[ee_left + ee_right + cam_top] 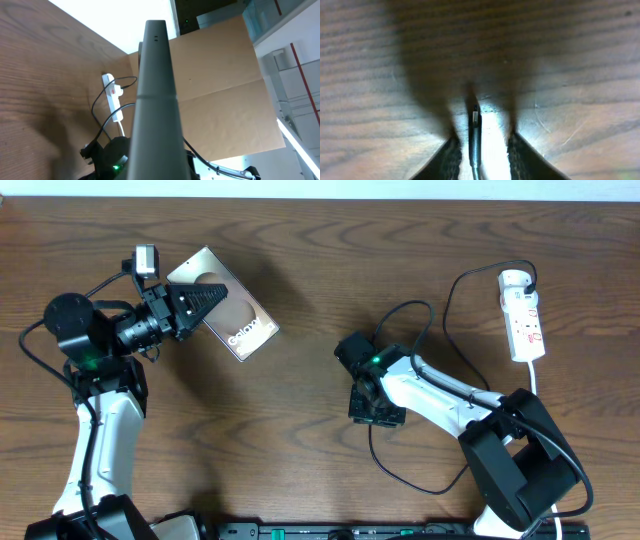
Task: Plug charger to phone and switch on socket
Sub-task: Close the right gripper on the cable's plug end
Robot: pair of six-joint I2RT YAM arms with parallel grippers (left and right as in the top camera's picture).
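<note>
The brown wooden table fills the view from above. On the left side, the left claw is pressed tight on the phone and holds it tilted above the table. The white socket lies flat at the far right. The charger has its white plug in the socket's top end, and its thin wire loops across the table to the middle. There the right claw points down, spread a little. The charger's small tip lies between its two fingers, not touching them.
</note>
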